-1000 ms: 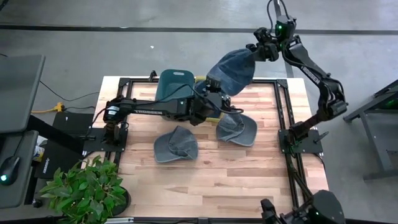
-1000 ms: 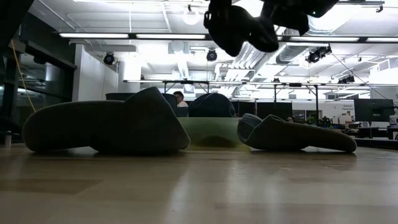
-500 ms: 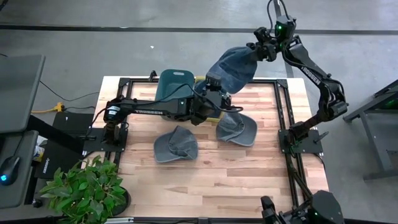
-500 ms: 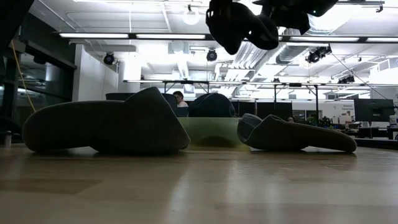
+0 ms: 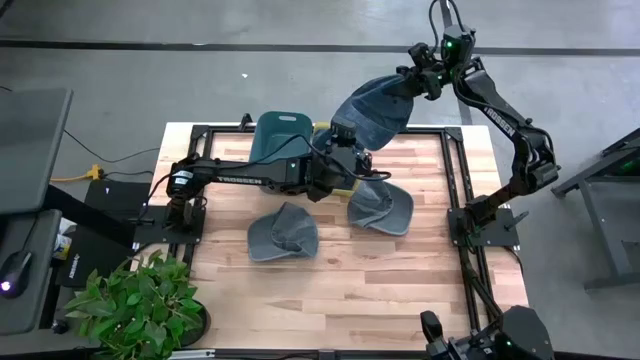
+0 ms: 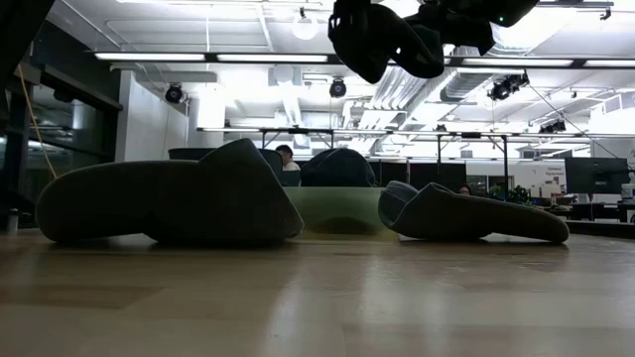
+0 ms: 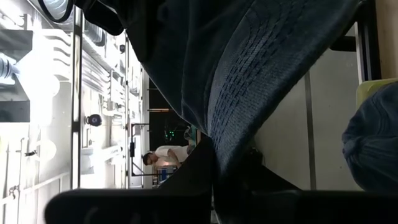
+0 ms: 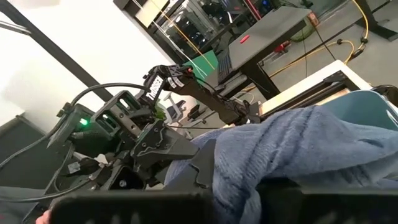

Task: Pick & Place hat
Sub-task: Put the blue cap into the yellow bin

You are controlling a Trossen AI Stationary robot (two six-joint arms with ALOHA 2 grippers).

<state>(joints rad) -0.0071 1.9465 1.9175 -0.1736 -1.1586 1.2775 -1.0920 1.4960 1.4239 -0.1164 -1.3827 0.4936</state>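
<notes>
Hat hangs stretched between both grippers at upper centre of the high view, over the table's far edge. Left gripper clamps its lower end; right gripper pinches its upper end. Two more hats lie below.

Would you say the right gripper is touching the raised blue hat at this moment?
Touching. In the high view the right gripper meets the raised hat at its edge; the right wrist view shows blue fabric pinched at its fingers.
</notes>
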